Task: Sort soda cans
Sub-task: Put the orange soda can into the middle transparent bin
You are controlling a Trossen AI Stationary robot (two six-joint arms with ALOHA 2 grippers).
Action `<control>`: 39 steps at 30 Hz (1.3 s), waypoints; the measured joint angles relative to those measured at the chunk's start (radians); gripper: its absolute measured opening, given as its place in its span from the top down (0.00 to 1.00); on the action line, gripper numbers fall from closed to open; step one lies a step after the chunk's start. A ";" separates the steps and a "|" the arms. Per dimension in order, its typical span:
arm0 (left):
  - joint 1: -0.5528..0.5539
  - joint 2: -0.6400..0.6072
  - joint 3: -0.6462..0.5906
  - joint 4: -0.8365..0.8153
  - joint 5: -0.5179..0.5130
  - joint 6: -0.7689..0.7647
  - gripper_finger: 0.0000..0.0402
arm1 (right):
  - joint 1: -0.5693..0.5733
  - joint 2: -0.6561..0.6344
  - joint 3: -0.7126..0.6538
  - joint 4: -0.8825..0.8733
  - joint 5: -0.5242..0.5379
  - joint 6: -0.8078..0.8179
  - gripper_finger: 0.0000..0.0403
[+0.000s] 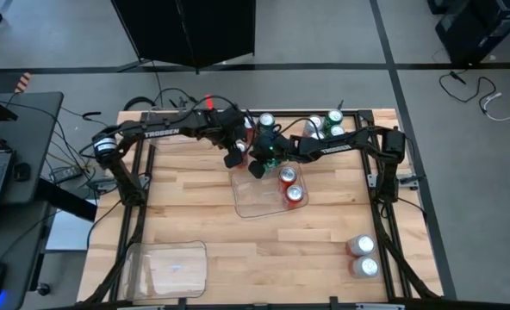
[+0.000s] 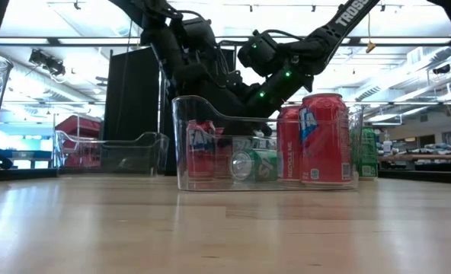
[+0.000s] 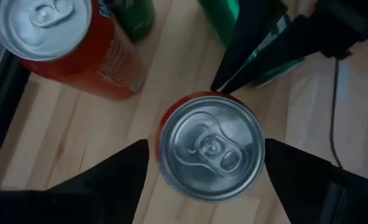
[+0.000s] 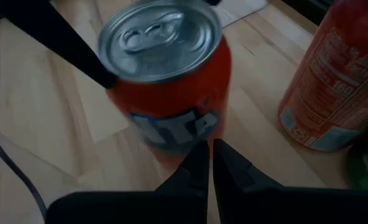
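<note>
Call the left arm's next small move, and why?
Probably lower the left gripper a little and close it on the red can. Its fingers stand open, clear of both sides of the upright red can, which seems to stand on the table just behind the clear tray. The shut right gripper is close, so avoid sideways motion.

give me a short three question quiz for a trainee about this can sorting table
1. True or false: the left hand has its fingers spread on either side of an upright red can.
2. How many cans stand at the table's near right corner, outside any tray? A) none B) two C) five
3. What state is the right hand in?

Key:
1. True. The fingers stand apart, with gaps to the can's sides.
2. B: two cans with silver tops.
3. Shut, holding nothing, its tips pointing at the same red can, which stands just behind the clear tray in mid-table.
</note>
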 joint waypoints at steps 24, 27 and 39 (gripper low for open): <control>0.003 0.066 0.006 0.003 0.003 0.076 0.41 | 0.017 -0.045 0.000 -0.041 -0.081 -0.017 0.96; 0.003 0.065 0.006 0.001 0.006 0.080 0.41 | 0.017 -0.093 0.000 -0.084 -0.081 -0.030 0.95; 0.001 0.068 0.122 -0.145 0.011 0.111 0.41 | 0.017 -0.334 0.000 -0.299 -0.072 -0.085 0.93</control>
